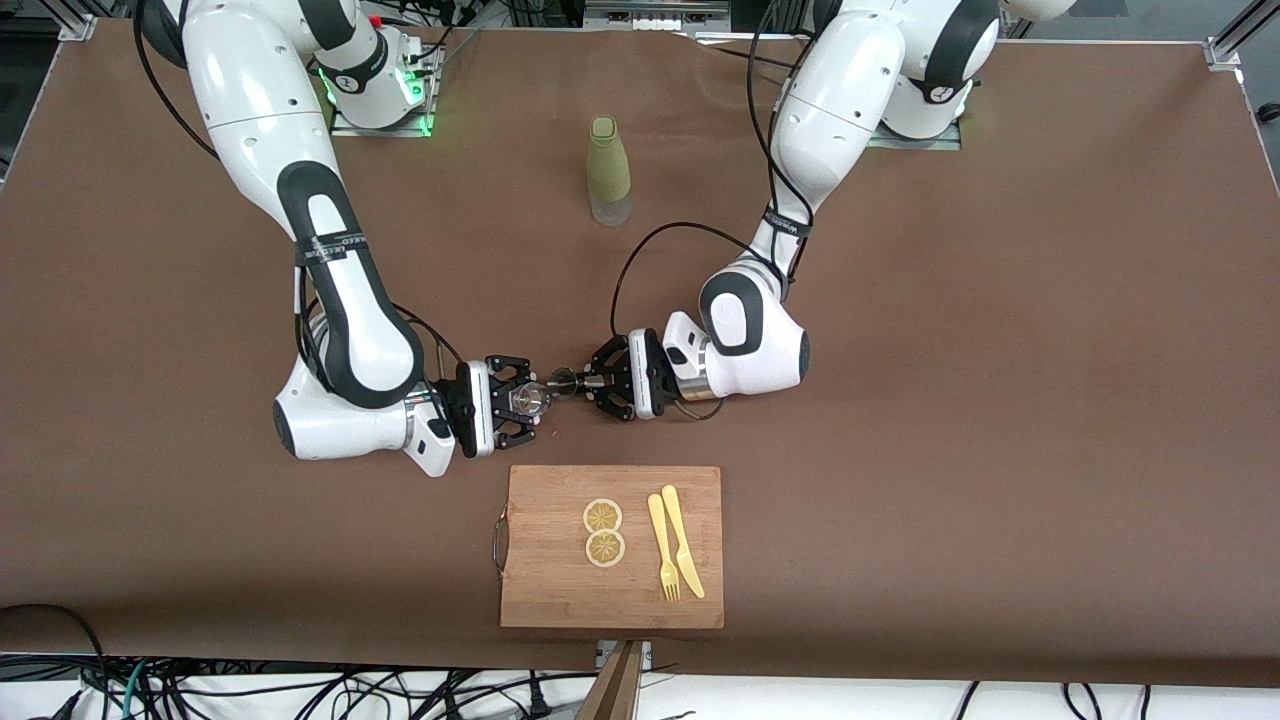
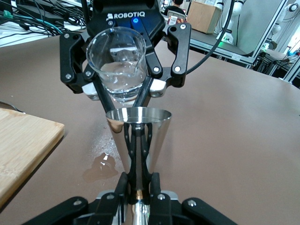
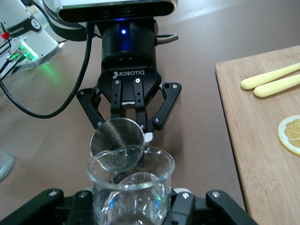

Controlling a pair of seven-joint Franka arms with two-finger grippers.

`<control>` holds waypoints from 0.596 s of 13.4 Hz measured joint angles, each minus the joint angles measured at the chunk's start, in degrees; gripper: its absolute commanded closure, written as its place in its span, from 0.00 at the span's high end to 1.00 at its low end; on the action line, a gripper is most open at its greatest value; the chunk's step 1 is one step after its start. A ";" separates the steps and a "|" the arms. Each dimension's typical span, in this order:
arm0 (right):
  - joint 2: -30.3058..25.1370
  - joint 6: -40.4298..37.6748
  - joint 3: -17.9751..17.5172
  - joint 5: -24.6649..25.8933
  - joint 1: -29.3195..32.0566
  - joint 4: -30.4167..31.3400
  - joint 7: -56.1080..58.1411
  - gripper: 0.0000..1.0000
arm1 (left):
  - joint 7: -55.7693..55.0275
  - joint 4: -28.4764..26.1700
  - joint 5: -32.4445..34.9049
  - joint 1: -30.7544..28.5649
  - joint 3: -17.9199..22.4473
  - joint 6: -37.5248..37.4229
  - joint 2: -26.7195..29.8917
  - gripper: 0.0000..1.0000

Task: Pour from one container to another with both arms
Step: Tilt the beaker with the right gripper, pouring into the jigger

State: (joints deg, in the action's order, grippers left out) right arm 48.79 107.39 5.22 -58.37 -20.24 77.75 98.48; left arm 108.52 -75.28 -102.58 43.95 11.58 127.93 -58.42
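My right gripper [image 1: 522, 400] is shut on a clear glass beaker [image 1: 533, 399] that holds clear liquid. In the right wrist view the beaker [image 3: 129, 187] fills the space between my right gripper's [image 3: 131, 208] jaws. My left gripper [image 1: 583, 382] is shut on a small steel cone-shaped cup [image 1: 563, 380]. In the left wrist view the left gripper [image 2: 139, 180] clamps the steel cup [image 2: 154, 133] low on its narrow end. The beaker [image 2: 117, 61] is tilted, its lip just above the cup's open mouth. Both grippers meet over the table, beside the board's edge toward the arms' bases.
A small puddle [image 2: 101, 166] lies on the brown table below the cup. A wooden cutting board [image 1: 560, 590] nearer the front camera carries two lemon slices [image 1: 603, 531], a yellow fork [image 1: 662, 548] and a knife [image 1: 683, 540]. A green bottle [image 1: 609, 170] stands between the arms' bases.
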 measured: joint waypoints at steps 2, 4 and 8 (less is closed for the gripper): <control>-0.25 0.10 0.00 2.00 -0.31 -0.57 -2.55 0.27 | 0.00 0.09 -0.02 0.00 0.02 -0.01 0.00 0.00; -0.30 0.12 0.01 3.10 -0.64 -0.78 -4.17 0.27 | 0.00 0.09 -0.02 0.00 0.03 -0.01 -0.01 0.00; -0.30 0.16 0.03 6.34 -1.56 -1.66 -7.63 0.27 | 0.00 0.09 -0.02 0.00 0.09 -0.01 -0.04 0.00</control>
State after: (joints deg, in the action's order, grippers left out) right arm 48.49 107.55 5.25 -52.03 -21.80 76.08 90.85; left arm 108.52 -75.19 -102.61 43.94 11.66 127.92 -58.46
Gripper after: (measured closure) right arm 0.727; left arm 0.789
